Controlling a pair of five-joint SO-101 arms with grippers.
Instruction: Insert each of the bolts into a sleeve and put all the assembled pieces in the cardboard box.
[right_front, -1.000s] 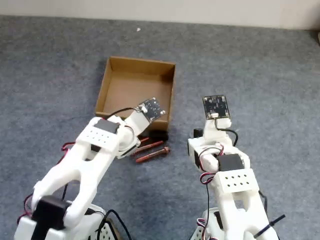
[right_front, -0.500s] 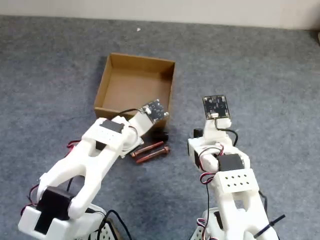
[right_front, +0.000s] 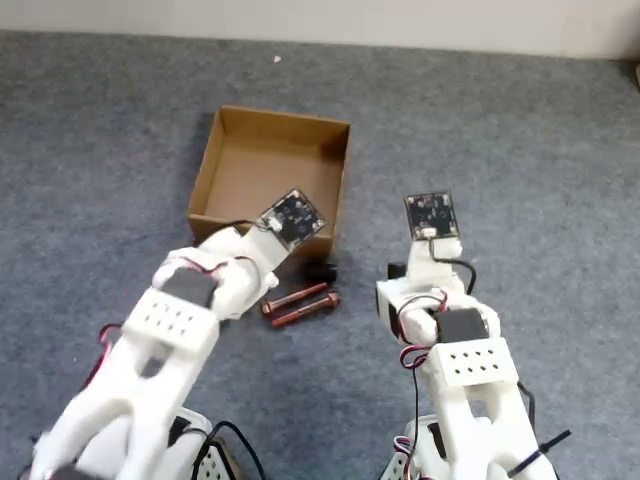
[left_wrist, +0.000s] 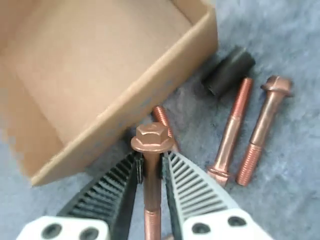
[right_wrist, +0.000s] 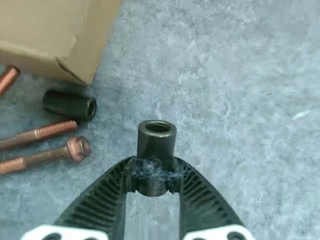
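Observation:
My left gripper (left_wrist: 151, 156) is shut on a copper bolt (left_wrist: 151, 137), gripped just under its hex head, close to the near wall of the cardboard box (left_wrist: 100, 65). My right gripper (right_wrist: 153, 165) is shut on a black sleeve (right_wrist: 157, 137), open end showing, held over the carpet. Two loose bolts (left_wrist: 231, 131) (left_wrist: 262, 130) lie side by side on the carpet. A second black sleeve (left_wrist: 229, 77) rests beyond them by the box corner. Another bolt (left_wrist: 162, 117) lies partly hidden behind the held one. From above, the box (right_front: 270, 170) holds nothing.
Grey carpet covers the whole table. In the high view the loose bolts (right_front: 300, 304) and the spare sleeve (right_front: 320, 272) lie between the two arms, just in front of the box. Open carpet stretches right of the right arm (right_front: 450, 340).
My left arm has swung and its gripper has risen slightly. The box was nudged a little away. The right arm has stayed still.

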